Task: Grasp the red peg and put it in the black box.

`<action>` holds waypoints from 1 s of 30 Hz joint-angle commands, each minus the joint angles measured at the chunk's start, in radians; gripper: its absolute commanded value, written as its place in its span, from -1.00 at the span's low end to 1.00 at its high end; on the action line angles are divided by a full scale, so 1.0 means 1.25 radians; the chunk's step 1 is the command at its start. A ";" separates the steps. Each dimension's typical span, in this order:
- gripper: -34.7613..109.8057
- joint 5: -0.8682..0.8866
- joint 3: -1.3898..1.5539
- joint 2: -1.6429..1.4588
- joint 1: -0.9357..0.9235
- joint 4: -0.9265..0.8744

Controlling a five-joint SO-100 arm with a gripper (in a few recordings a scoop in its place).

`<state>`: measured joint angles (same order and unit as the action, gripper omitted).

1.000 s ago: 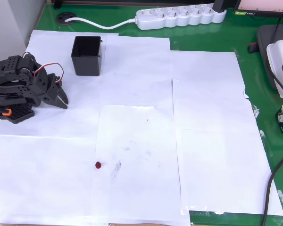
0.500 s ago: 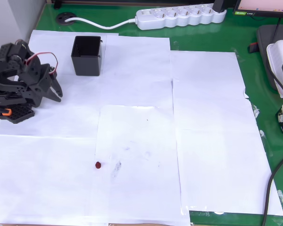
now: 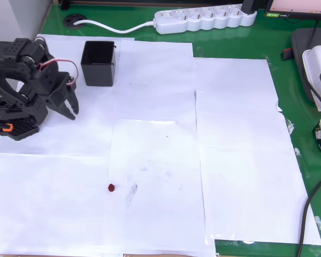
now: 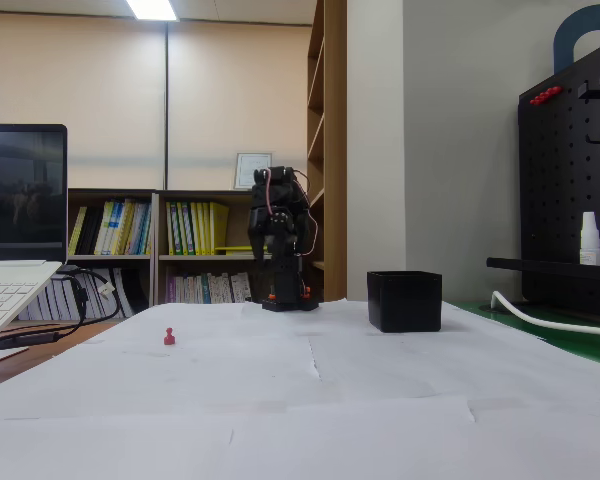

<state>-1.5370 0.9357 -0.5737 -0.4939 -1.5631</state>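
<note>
Claw (image 3: 72, 108) raised off paper, fingers slightly apart, empty; arm folded beside black box (image 3: 99, 63); red peg (image 3: 111, 188) well apart.

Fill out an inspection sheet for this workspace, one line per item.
Surface: white paper sheets over a green table.
Job's things: red peg alone on the paper; black box upright, apart from it.
Clutter: nothing seen on the paper.
Grippers: gripper raised beside the box, fingers empty, slightly parted.
Cables: white power strip with cord; black cable at the right edge.
Surroundings: bookshelves, pegboard, laptop.
</note>
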 commanded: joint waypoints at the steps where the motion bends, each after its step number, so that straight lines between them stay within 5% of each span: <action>1: -0.52 -0.049 0.065 -0.013 -0.072 -0.032; 12: -0.52 -0.060 0.010 -0.133 -0.244 0.167; 30: -0.52 0.061 0.098 -0.449 -0.270 0.518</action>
<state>-1.4634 0.9541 -1.0983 -0.8099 -0.9419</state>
